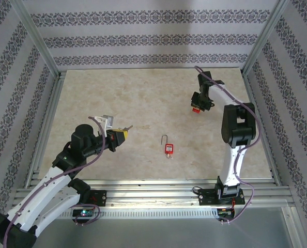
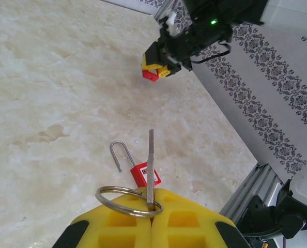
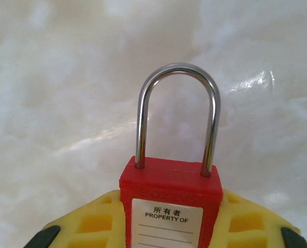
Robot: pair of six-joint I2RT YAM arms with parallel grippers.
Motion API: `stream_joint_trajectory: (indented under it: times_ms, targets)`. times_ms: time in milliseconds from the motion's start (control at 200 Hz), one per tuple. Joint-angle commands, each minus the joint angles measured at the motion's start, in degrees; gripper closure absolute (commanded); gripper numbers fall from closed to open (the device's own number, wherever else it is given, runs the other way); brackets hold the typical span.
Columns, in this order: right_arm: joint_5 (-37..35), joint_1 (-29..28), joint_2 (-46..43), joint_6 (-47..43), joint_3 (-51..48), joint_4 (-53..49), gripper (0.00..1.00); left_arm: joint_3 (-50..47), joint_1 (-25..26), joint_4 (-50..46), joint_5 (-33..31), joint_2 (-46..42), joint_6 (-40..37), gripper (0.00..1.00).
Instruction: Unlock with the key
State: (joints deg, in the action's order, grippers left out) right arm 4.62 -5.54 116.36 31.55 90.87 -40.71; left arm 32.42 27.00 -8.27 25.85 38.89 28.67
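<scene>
Key (image 2: 150, 165) first: you have it pinched in your left gripper (image 2: 152, 219). The two yellow fingers (image 2: 117, 227) are pressed together on its head, and the thin blade stands straight out past the fingertips. A key ring (image 2: 127, 201) hangs from the head and rests across the top of the fingers. In the top view that gripper (image 1: 121, 136) hovers over the near left part of the table (image 1: 117, 72), with the blade aimed to the right and away from you.

Your right gripper (image 3: 169, 204) has its fingers closed in against the sides of a red padlock (image 3: 169, 181), and the body sits squarely between them. Its steel shackle (image 3: 177, 70) stands upright with both legs seated in the body. A white label (image 3: 166, 219) on the front reads "PROPERTY OF". Seen from above, this gripper (image 1: 197, 107) is over the far right of the table, well apart from the key. Through the left wrist camera you see it (image 2: 158, 64) raised off the surface, with a shadow under it.

A second padlock (image 1: 169, 149) lies flat near the middle of the table, between the two grippers. Its thin shackle (image 2: 117, 152) points toward the far side, and one leg looks free of the body. From the left wrist its red body (image 2: 139, 173) shows just behind the blade.
</scene>
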Motion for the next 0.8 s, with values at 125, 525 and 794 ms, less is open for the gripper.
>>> stream_joint_trajectory:
  times_ms: [125, 525, 794]
  targets:
    - [5.8, -2.31, -11.66, 2.16, -3.73, 6.7, 0.98, 1.68, 0.42, 7.02, -1.35, 1.18, -2.52, 1.0]
    - [12.67, -9.04, -24.22, 9.26, -9.1, 17.24, 1.0, 1.72, 0.66, 16.36, -8.15, 1.93, -8.83, 1.0]
    - [13.73, -13.43, -27.97, 11.83, -9.04, 19.95, 1.0, 3.73, 0.92, 20.33, -7.3, 6.12, -9.07, 1.0]
